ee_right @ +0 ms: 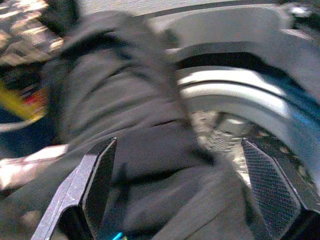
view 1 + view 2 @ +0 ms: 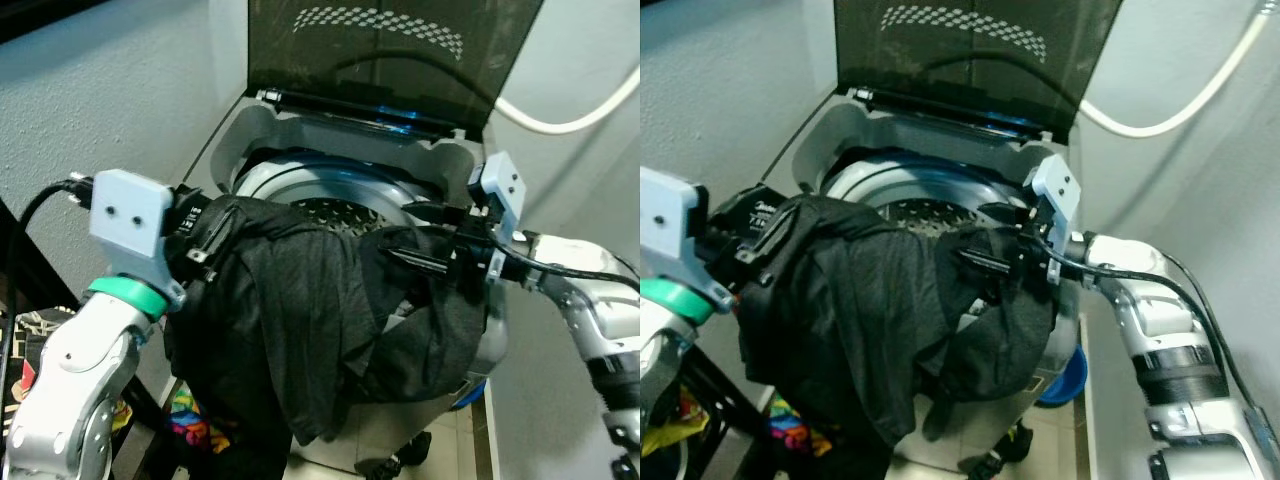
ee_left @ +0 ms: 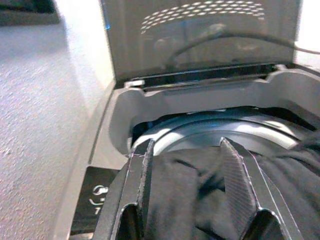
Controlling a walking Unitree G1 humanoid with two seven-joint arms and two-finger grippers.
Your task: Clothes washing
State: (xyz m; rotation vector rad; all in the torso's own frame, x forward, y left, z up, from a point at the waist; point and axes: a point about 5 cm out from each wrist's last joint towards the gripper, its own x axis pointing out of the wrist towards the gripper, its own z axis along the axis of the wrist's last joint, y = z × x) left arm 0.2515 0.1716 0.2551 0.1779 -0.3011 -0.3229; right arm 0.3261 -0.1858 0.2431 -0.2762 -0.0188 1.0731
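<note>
A large dark garment (image 2: 290,310) hangs over the front rim of a top-loading washing machine (image 2: 262,125). The machine's lid (image 2: 390,60) stands open, and its perforated drum (image 2: 340,212) shows behind the cloth. My left gripper (image 2: 212,245) is at the machine's left side, shut on a bunch of the garment (image 3: 195,200), with cloth pressed between its fingers (image 3: 145,185). My right gripper (image 2: 412,258) reaches in from the right over the drum. Its fingers (image 1: 100,170) are spread wide open, with the garment (image 1: 150,150) draped under them.
A white hose (image 2: 560,125) curves along the wall at the right. A blue basin (image 2: 1065,380) sits on the floor beside the machine. Colourful cloth (image 2: 195,415) lies low on the left, near a black rack (image 2: 20,270). Walls close in on both sides.
</note>
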